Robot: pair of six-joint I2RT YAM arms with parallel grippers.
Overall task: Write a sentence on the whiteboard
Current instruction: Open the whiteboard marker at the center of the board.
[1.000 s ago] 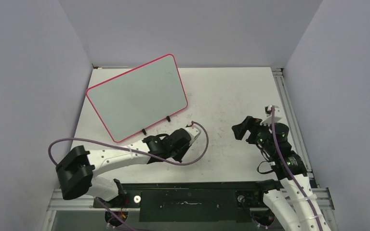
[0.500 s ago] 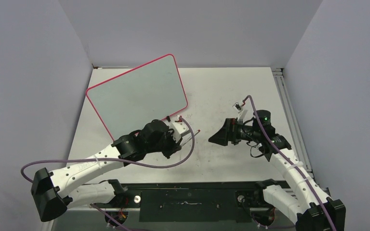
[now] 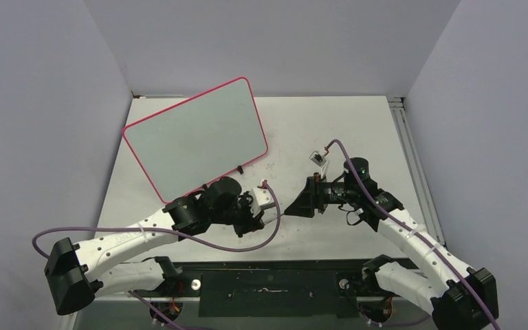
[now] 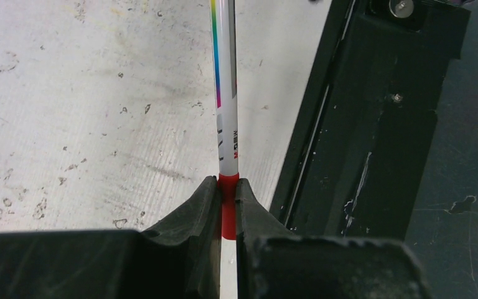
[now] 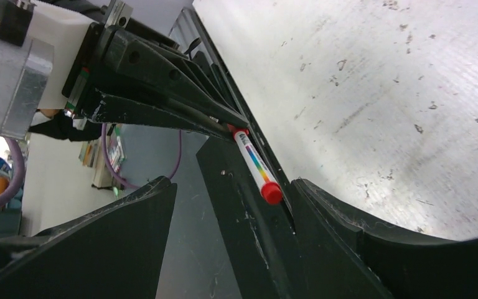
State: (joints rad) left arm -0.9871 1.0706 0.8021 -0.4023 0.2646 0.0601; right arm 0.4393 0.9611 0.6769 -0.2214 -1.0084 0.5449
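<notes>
Left claw: black, two-fingered, is pinching shut on a slim white marker pen with a rainbow stripe down its barrel. The fingers are gripping at a red band, and the barrel is sticking straight out beyond them toward the top of the left wrist view. In the overhead view this claw is sitting low at centre, over the scuffed pale grey bench.

Right claw: black, is standing open with a wide gap between its fingers. The red end of the marker pen is lying inside that gap, just beside the finger at the right of the frame; whether it is touching cannot be told. The left claw is showing at the upper left of that frame, tapering onto the pen's other end. Overhead, the right claw is facing the left claw from the right, the two tips close together.

Large rounded-corner whiteboard, glossy pale grey-white face, thin red-pink rim: is occupying the upper left of the bench in the overhead view, turned at an angle to the bench edges. One small black clip foot is showing on its lower long edge. Its lower corner is running behind the left arm, and it is lying apart from both claws.

Black base plate: is filling the right side of the left wrist view.

Purple cable: is looping along the left arm.
</notes>
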